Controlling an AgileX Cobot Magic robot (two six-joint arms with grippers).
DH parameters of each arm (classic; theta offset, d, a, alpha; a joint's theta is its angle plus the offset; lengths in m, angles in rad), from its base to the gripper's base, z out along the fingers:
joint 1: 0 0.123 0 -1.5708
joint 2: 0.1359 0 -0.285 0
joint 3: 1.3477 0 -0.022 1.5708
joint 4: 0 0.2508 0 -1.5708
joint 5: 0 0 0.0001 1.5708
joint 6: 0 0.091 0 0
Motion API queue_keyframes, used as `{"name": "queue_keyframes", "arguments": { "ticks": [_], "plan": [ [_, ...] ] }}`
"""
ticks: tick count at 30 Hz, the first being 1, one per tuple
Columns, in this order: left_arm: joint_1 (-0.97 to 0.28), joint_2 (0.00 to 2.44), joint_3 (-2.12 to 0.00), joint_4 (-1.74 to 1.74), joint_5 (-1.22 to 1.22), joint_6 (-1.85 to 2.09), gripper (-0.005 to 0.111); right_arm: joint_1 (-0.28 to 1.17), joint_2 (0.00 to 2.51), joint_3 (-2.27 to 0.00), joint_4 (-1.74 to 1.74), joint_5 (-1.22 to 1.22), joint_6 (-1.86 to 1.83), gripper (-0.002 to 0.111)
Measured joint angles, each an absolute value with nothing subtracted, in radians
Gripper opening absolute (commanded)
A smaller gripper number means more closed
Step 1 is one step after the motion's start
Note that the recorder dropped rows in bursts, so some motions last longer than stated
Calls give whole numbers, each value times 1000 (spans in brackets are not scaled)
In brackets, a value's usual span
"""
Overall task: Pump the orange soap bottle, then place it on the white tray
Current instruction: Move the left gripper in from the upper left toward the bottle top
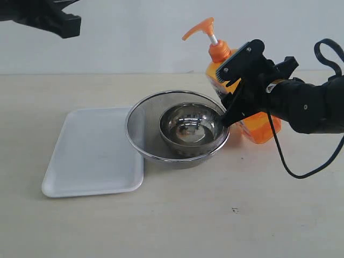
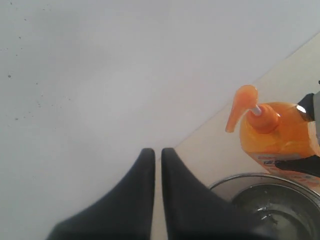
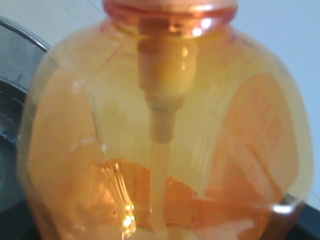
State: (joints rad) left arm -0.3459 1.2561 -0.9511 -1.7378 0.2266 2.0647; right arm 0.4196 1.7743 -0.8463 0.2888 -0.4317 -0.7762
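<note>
A round steel mesh strainer (image 1: 141, 126) is seen on the bench (image 1: 226, 215), with a steel bowl (image 1: 189, 128) nested inside it. The bowl's inside glints; whether it holds liquid cannot be told. The white tray (image 1: 88, 156) lies flat and bare to the left, and in the exterior view its right edge is overlapped by the strainer's rim.

The orange soap bottle (image 1: 257, 124) is found just to the right of the strainer, apart from the tray. Darker orange liquid is seen in its lower part, with the dip tube running down the middle. The bottle is clamped at mid-body by the right end effector (image 1: 223, 97), whose arm reaches in from the right. Whether the base touches the bench cannot be told. The long axis is tilted, with the top leaning left, and the pump spout (image 1: 198, 28) points left.

The left end effector (image 2: 157, 152) is held high at the upper left. Its fingers are drawn almost together on nothing.
</note>
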Motion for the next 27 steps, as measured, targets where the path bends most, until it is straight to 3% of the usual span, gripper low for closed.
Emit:
{"name": "queue_keyframes", "arguments": {
  "ticks": [27],
  "plan": [
    [-346,1508,-1214,-1740,536,1991,5,420,1774,-846,293,-432,-776,0]
  ]
}}
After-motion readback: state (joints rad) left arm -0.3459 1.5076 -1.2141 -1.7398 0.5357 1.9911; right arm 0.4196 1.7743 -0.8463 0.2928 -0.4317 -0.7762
